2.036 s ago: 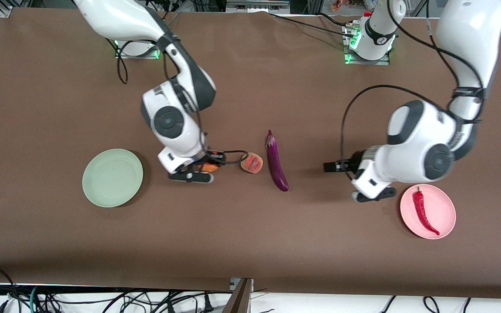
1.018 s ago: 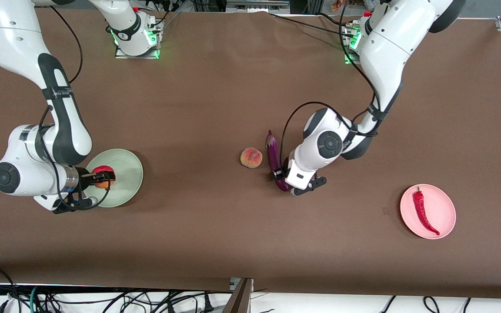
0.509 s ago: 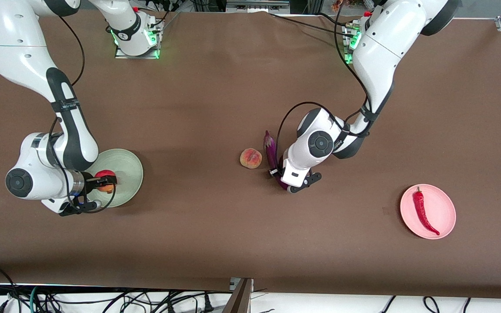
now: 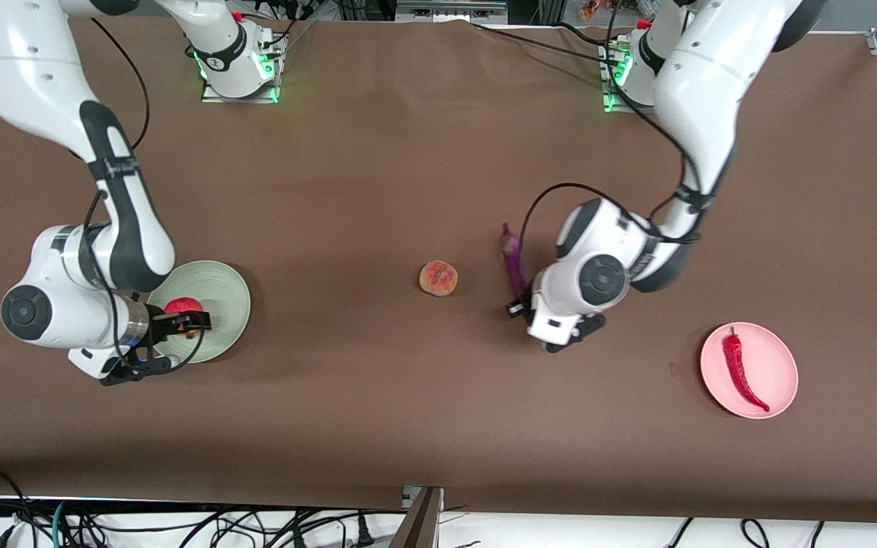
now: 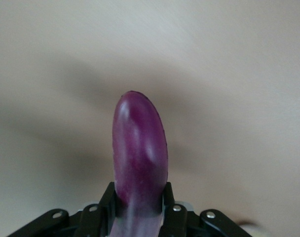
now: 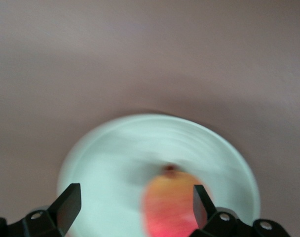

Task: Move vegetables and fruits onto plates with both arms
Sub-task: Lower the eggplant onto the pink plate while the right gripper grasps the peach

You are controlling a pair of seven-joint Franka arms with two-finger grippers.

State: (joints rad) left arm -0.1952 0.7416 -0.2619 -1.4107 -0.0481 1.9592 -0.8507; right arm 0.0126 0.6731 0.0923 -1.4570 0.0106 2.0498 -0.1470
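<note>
The purple eggplant (image 4: 513,262) is lifted off the table with my left gripper (image 4: 521,306) shut on its thick end. In the left wrist view the eggplant (image 5: 140,143) sticks out from between the left gripper's (image 5: 139,202) jaws. My right gripper (image 4: 183,318) stands open over the mint green plate (image 4: 218,289). The red and yellow fruit (image 4: 183,306) lies on that plate. In the right wrist view the fruit (image 6: 174,207) sits between the right gripper's (image 6: 135,197) spread fingers, close to one of them. The peach (image 4: 438,277) rests mid-table. The red chili (image 4: 741,368) lies on the pink plate (image 4: 777,358).
Both arm bases (image 4: 239,57) (image 4: 640,72) stand along the table edge farthest from the front camera. Cables (image 4: 180,525) hang below the table edge nearest to it. Brown table surface lies between the eggplant and the pink plate.
The right gripper opened and let go of the red fruit on the green plate. The left gripper shut on the eggplant, lifted it and carried it toward the pink plate.
</note>
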